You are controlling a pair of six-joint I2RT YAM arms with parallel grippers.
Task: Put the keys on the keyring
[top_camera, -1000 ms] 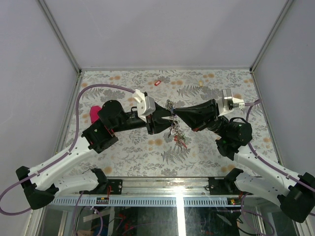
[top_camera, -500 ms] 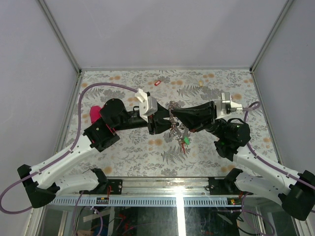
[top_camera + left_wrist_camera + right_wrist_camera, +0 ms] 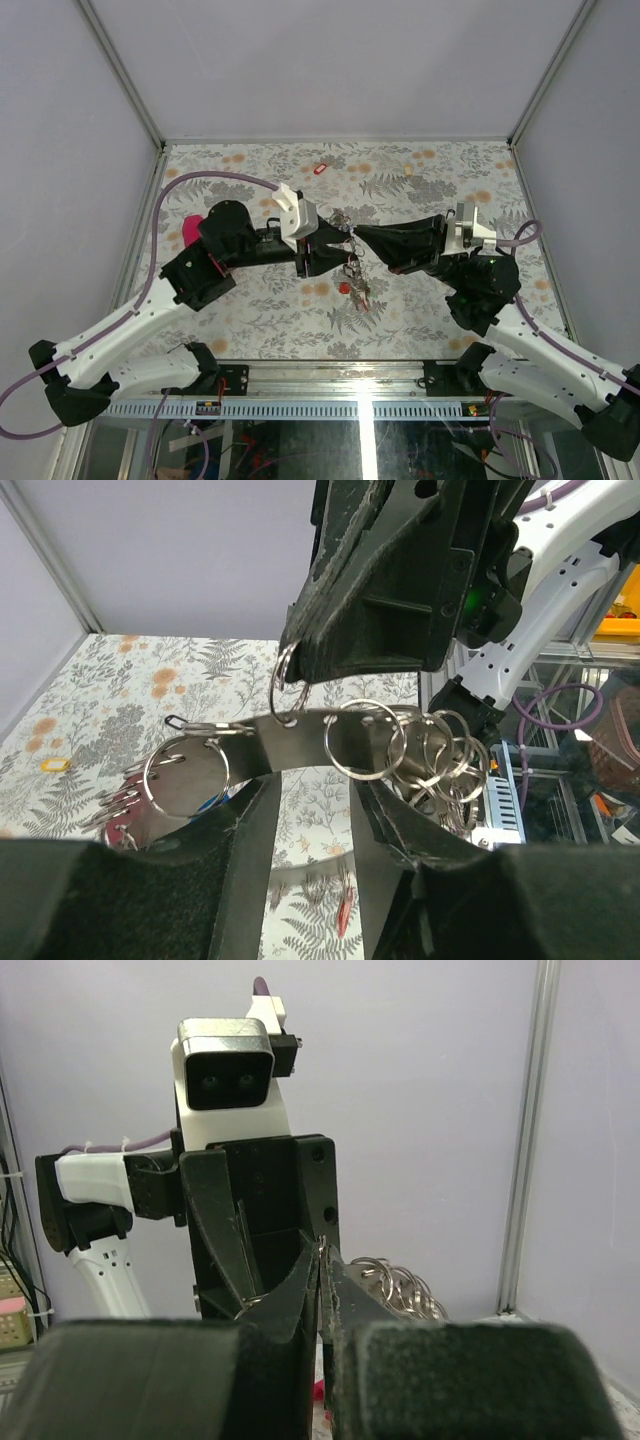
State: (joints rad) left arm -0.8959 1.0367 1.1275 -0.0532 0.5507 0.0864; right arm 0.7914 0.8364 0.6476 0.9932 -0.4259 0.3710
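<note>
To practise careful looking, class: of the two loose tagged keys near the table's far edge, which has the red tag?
The left key; its tag is red, while the right key has a cream tag.

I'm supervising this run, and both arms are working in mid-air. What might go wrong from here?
The right gripper pinches only a thin small ring at its fingertips; it may slip and drop.
The keyring, held aloft by the right gripper, dangles keys that could swing or snag.
The grippers nearly touch, so they might collide.
</note>
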